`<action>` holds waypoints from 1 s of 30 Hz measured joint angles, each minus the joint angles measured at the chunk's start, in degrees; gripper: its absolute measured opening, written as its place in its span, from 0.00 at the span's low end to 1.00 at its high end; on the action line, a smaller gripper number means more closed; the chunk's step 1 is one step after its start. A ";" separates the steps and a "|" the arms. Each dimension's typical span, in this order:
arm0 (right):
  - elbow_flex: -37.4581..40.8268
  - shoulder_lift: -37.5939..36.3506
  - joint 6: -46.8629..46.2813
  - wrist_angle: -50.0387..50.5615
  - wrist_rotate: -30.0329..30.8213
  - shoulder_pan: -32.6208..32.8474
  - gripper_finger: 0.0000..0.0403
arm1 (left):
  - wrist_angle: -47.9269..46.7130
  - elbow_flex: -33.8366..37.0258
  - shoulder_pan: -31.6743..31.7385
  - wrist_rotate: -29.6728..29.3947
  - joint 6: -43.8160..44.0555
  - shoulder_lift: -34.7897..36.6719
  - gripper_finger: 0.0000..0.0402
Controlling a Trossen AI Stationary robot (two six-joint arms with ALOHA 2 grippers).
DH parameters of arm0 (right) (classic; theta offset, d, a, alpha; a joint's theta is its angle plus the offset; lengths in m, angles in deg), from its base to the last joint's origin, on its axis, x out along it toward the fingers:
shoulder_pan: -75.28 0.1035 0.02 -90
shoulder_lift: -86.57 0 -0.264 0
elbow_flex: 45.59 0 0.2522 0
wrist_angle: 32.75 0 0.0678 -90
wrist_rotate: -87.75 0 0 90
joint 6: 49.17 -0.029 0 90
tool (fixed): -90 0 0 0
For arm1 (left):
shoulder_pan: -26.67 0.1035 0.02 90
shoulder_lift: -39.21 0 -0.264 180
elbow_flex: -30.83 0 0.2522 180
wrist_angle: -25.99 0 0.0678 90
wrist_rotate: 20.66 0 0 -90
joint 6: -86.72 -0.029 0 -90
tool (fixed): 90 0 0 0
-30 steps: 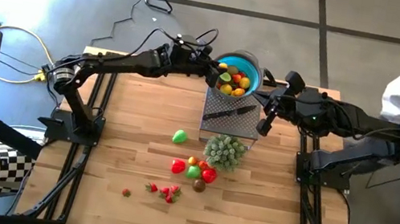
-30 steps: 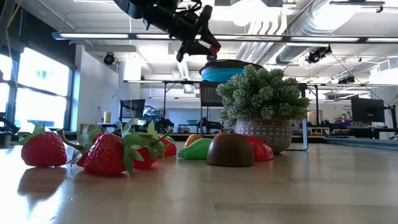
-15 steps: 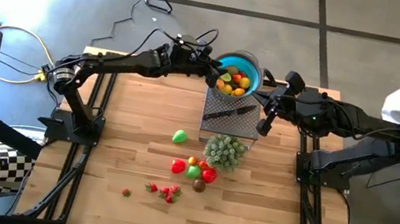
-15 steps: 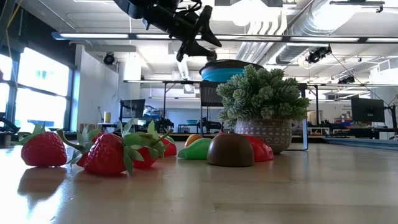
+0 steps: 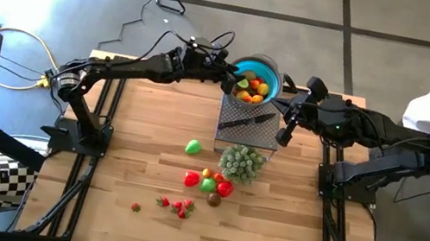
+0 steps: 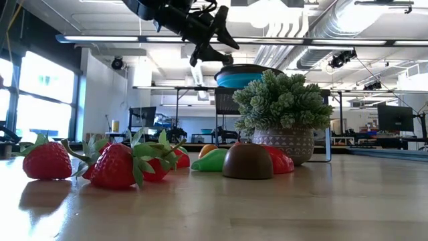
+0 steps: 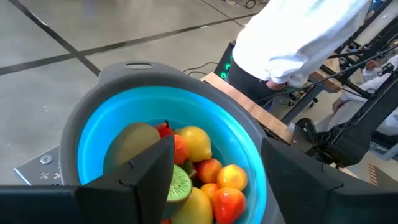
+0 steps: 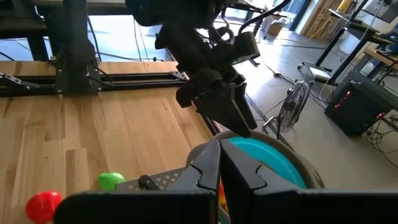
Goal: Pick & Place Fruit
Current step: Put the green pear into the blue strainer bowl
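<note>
Most of the wooden table (image 5: 145, 118) lies bare; the blue bowl (image 5: 260, 69) of small toy fruit (image 5: 248, 88) sits at its far edge. Left gripper (image 5: 235, 77) hovers parted above, empty; right gripper (image 5: 286, 132), pinched closed, waits beside.

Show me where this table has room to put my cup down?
Bare wood lies left of the green fruit and right of the plant. It is crowded from the blue bowl down past the plant to the strawberries, and both arms hang near the bowl.
</note>
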 joint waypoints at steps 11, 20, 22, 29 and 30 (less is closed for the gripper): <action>0.00 0.00 0.00 0.35 0.01 0.00 0.01 | 0.02 0.00 -0.01 2.59 0.02 0.00 0.38; 0.00 0.00 0.02 0.88 0.00 0.00 0.01 | 0.00 0.00 0.00 2.56 0.07 0.00 0.29; 0.00 0.00 0.02 0.90 0.00 0.00 0.01 | 0.00 0.00 0.00 2.56 0.07 0.00 0.29; 0.00 0.00 0.02 0.90 0.02 0.00 0.01 | 0.00 0.00 -0.02 2.56 0.07 0.00 0.29; 0.00 0.00 0.02 0.90 0.01 0.00 0.01 | 0.00 0.00 0.00 2.56 0.07 0.00 0.29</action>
